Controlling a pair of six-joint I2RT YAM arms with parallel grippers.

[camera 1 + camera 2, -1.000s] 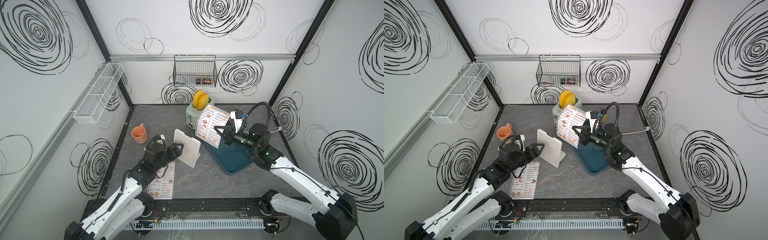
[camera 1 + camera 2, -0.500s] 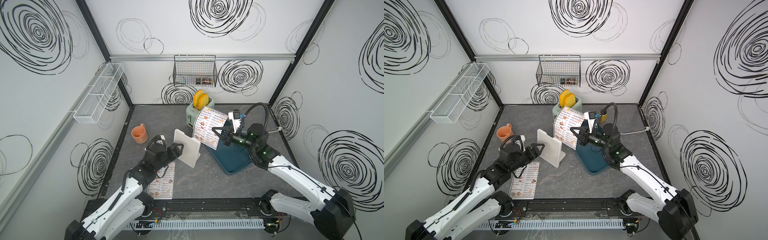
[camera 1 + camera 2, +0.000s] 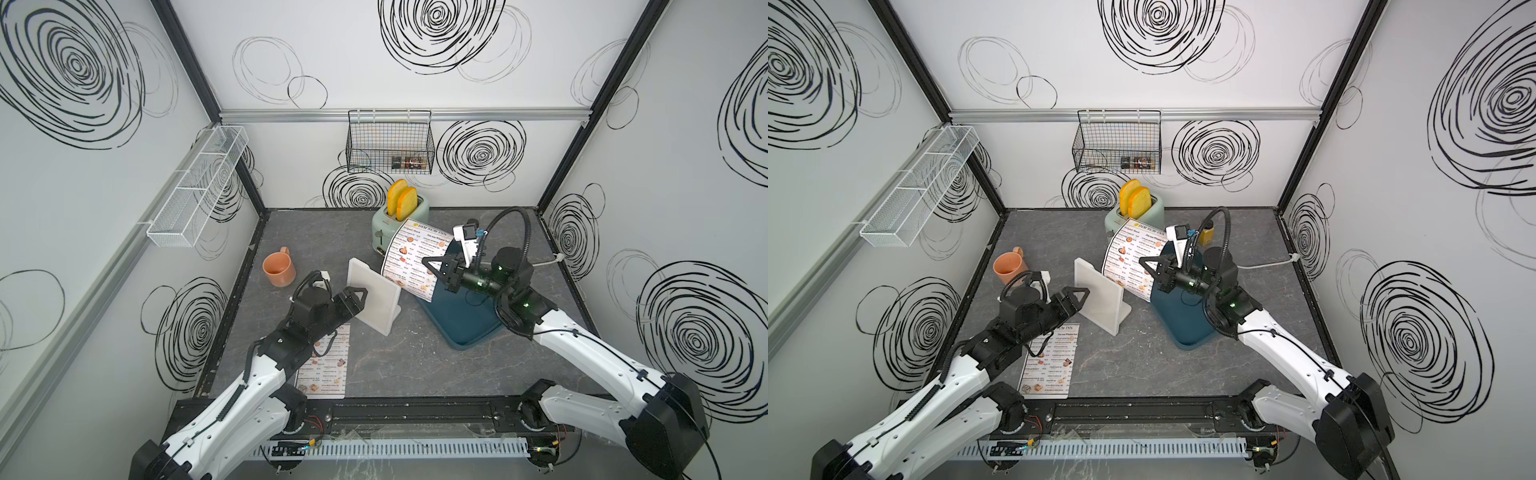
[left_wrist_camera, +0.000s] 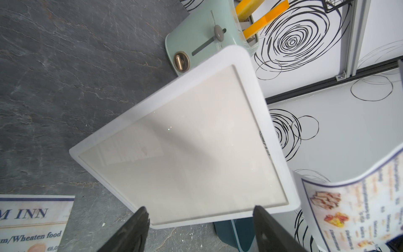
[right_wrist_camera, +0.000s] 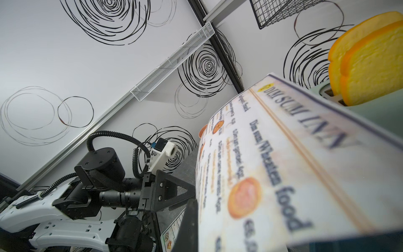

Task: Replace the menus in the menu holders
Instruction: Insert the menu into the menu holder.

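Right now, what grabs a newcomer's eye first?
The curled menu, held in the air by the shut right claw above the teal bin at mid-table. Just beside it stands the blank-looking white stand, with the open left claw facing it. A second menu lies flat at the table's front edge, partly under the left arm.

white holder [image 3: 380, 291] stands upright; curled menu [image 3: 405, 253] aloft; flat menu [image 3: 332, 374] lying nearby

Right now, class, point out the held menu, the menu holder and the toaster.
held menu [image 3: 409, 249]: in a top view, printed face.
menu holder [image 3: 380, 303]: in a top view, front panel.
toaster [image 3: 386, 220]: in a top view, mint body.
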